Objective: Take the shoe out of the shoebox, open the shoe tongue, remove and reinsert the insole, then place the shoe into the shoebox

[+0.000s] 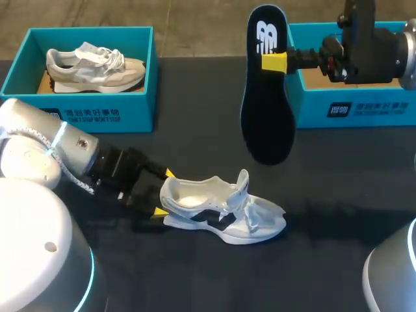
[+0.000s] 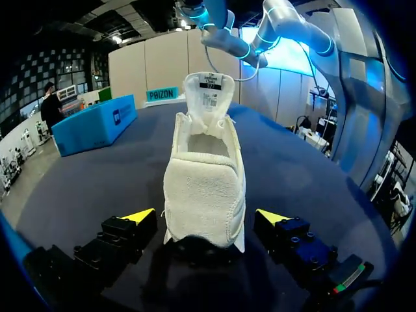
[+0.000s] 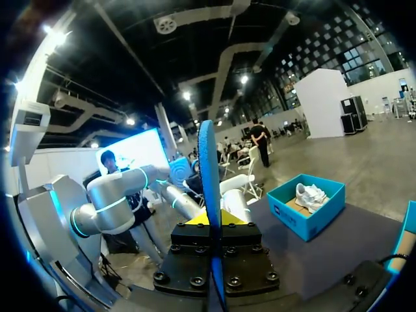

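Observation:
A white shoe (image 1: 221, 211) with a black side mark lies on the dark table, tongue pulled up, toe to the right. My left gripper (image 1: 161, 193) is open, its yellow-tipped fingers on either side of the heel (image 2: 203, 208), apart from it. My right gripper (image 1: 274, 62) is shut on a dark blue insole (image 1: 263, 84), held in the air above the table, hanging lengthwise. In the right wrist view the insole (image 3: 209, 195) stands edge-on between the fingers. The right teal shoebox (image 1: 351, 97) sits behind that arm.
A second teal shoebox (image 1: 136, 78) at the back left holds a beige and white shoe (image 1: 94, 65). The same box shows in the right wrist view (image 3: 305, 208). Bare dark table lies in front of the shoe.

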Controlling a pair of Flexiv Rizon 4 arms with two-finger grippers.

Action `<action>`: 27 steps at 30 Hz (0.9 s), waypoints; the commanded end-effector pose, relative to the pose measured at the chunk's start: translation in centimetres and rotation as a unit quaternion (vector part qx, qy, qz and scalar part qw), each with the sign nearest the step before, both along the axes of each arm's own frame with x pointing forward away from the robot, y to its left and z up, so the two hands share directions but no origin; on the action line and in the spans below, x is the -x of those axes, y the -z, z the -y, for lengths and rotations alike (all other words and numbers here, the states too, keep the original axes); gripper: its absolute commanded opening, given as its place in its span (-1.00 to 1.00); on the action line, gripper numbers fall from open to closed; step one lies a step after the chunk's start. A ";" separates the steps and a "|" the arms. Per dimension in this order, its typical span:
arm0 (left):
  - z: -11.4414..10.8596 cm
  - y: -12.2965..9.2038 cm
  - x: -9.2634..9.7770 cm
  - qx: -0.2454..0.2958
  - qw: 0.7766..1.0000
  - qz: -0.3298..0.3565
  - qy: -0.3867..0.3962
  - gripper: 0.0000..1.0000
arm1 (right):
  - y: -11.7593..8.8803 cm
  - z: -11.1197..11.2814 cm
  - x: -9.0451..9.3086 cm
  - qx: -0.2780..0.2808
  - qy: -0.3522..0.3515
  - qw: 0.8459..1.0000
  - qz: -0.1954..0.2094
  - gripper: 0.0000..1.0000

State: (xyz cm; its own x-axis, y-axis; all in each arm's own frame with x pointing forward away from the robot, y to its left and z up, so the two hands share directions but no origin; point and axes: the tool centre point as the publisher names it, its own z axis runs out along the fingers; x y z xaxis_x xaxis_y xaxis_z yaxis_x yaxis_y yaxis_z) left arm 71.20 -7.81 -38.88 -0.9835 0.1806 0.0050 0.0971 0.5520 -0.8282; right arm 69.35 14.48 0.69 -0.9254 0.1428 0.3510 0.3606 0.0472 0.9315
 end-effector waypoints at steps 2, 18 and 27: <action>-0.7 -1.1 -0.6 -0.105 0.994 0.000 0.015 1.00 | 0.1 -0.3 -0.1 0.000 0.000 1.000 0.000 -1.00; -1.2 -1.8 -0.7 -0.186 0.982 -0.008 0.022 1.00 | 0.1 -0.3 -0.1 0.000 0.000 1.000 0.000 -1.00; -0.7 -2.1 0.1 -0.257 0.965 0.030 0.031 1.00 | 0.1 -0.3 -0.1 0.000 0.000 1.000 0.000 -1.00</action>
State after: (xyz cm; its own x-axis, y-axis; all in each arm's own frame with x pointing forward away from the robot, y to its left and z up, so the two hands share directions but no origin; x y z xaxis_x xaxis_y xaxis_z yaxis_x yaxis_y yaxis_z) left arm 71.67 -6.40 -37.50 -0.9694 0.2360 0.0677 0.1645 0.8290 -0.5346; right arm 69.35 14.48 0.69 -0.9254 0.1428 0.3510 0.3606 0.0472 0.9315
